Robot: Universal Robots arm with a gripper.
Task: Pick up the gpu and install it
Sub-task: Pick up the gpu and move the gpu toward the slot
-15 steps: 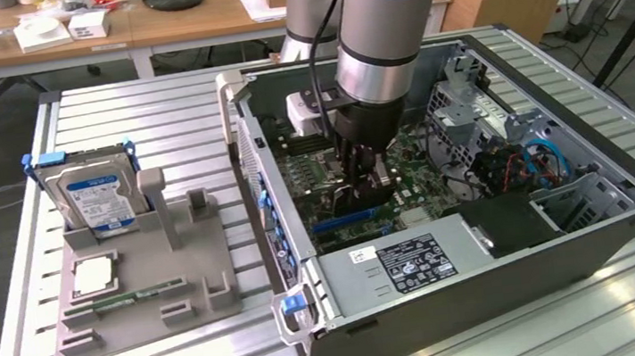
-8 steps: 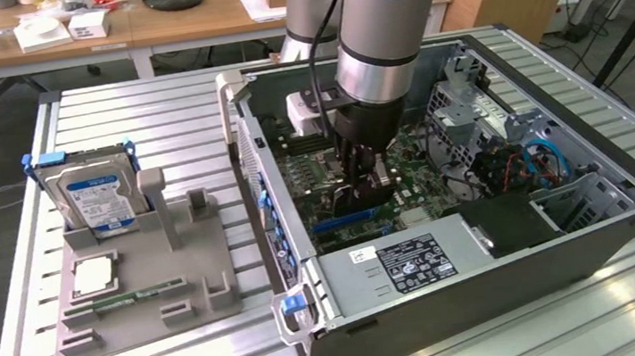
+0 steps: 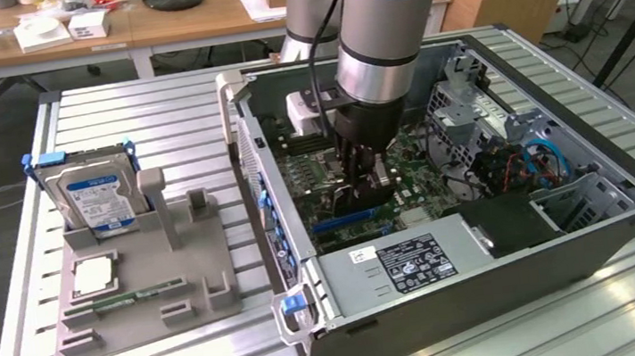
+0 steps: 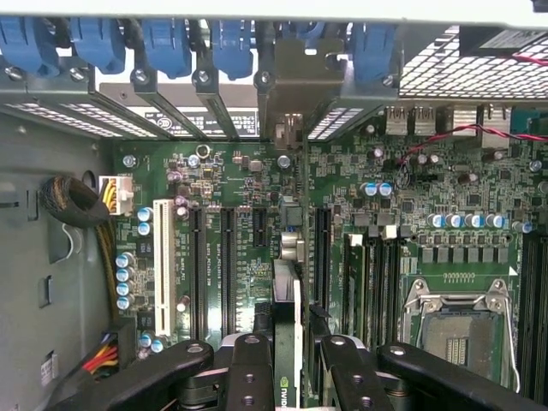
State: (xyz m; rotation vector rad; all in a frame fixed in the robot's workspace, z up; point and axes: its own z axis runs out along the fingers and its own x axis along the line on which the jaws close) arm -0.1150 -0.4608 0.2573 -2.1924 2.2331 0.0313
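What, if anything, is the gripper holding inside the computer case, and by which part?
The gpu, seen edge-on: the fingers pinch its two flat faces at the edge facing away from the motherboard.

Arm upright, wrist straight down, claw fingers tight on both faces of the gpu.

Hard drive upright in grey fixture

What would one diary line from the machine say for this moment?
claw: shut on thin dark graphics card | where: inside open grey computer case, over green motherboard slots | seated: cannot tell
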